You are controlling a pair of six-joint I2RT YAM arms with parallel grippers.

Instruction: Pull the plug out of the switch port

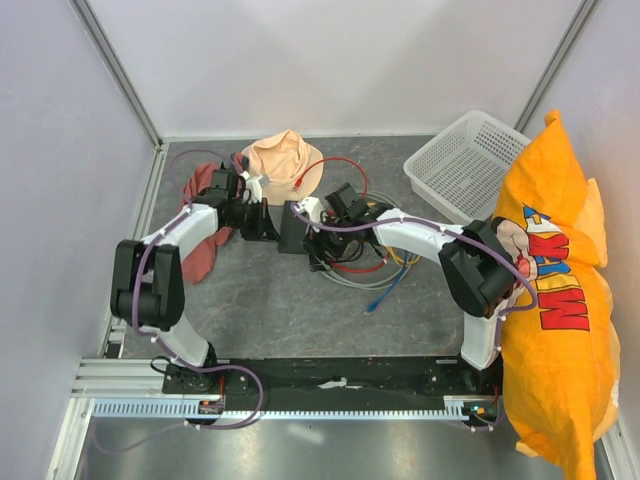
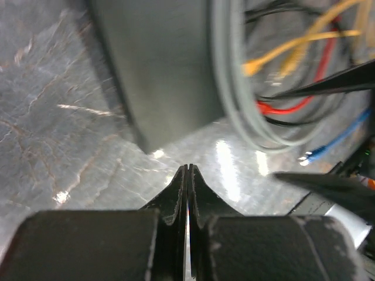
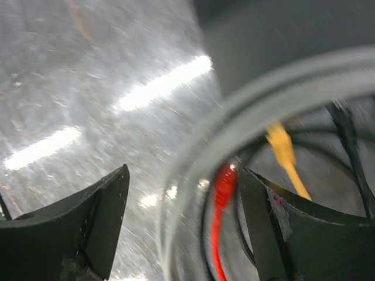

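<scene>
On the top camera the flat matte black rectangular switch (image 1: 294, 236) lies mid-table, and I take it as my marker. The left gripper (image 1: 262, 222) sits close beside the switch's left edge. I judge it is there to brace the box so a tug on a cable does not drag it. The right gripper (image 1: 322, 212) hangs at the switch's right side, over the tangle of red, grey, yellow and blue network cables (image 1: 360, 268) that spills away from that side. The peach fabric hat (image 1: 285, 160) lies just behind the switch, clear of both arms.

On the left wrist camera the fingers are pressed flat together with nothing between them, a blunt stop rather than a grasp. Their tips point at the switch's near corner, with a strip of grey marbled tabletop (image 2: 58, 146) between.

On the right wrist camera the fingers are spread wide, straddling a loop of thick grey cable (image 3: 193, 152) and a red plug (image 3: 224, 187). A yellow plug (image 3: 280, 143) lies nearer the switch, which fills the upper right. That stance reads as lining up a grasp, but the view is blurred and I cannot tell which plug actually sits in a port.
</scene>
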